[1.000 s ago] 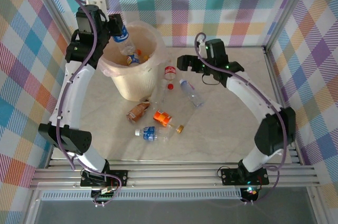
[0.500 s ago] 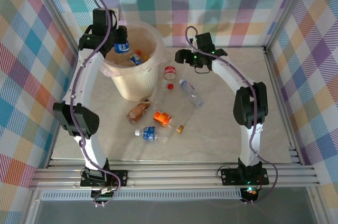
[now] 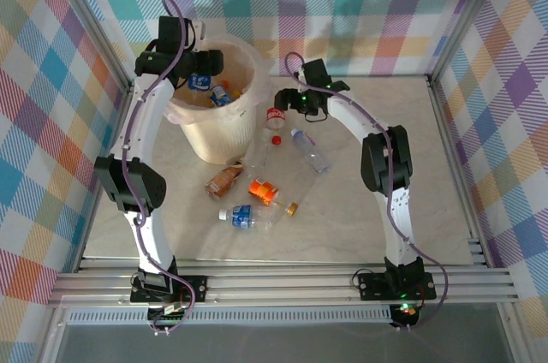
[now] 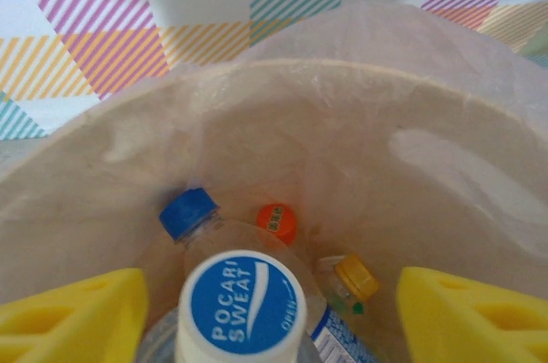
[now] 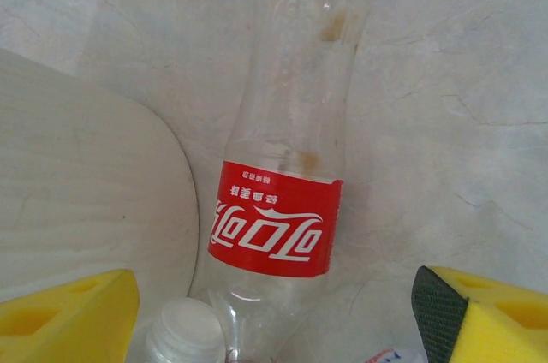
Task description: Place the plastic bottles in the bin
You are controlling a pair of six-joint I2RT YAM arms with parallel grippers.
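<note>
The cream bin (image 3: 224, 136) stands at the back left and holds several plastic bottles. My left gripper (image 3: 199, 70) hangs open over its mouth. In the left wrist view a blue-and-white capped bottle (image 4: 242, 307) sits free between the yellow fingers (image 4: 68, 320), with gaps on both sides. Below it lie a blue-capped bottle (image 4: 188, 211) and a yellow-capped one (image 4: 355, 277). My right gripper (image 3: 291, 99) is open just above a clear red-labelled bottle (image 5: 278, 217) lying on the table beside the bin wall (image 5: 77, 200). Its fingers (image 5: 488, 316) stand apart from that bottle on either side.
More bottles lie on the marble table: a clear one with a blue cap (image 3: 310, 149), a brown one (image 3: 224, 179), an orange one (image 3: 264, 192) and a blue-labelled one (image 3: 244, 216). A white bottle cap (image 5: 184, 333) shows by the red-labelled bottle. Checked walls close in the back and sides.
The left gripper moved right over the bin and opened, letting go of the blue-labelled bottle. The right arm swung left and down to the red-labelled bottle by the bin.
</note>
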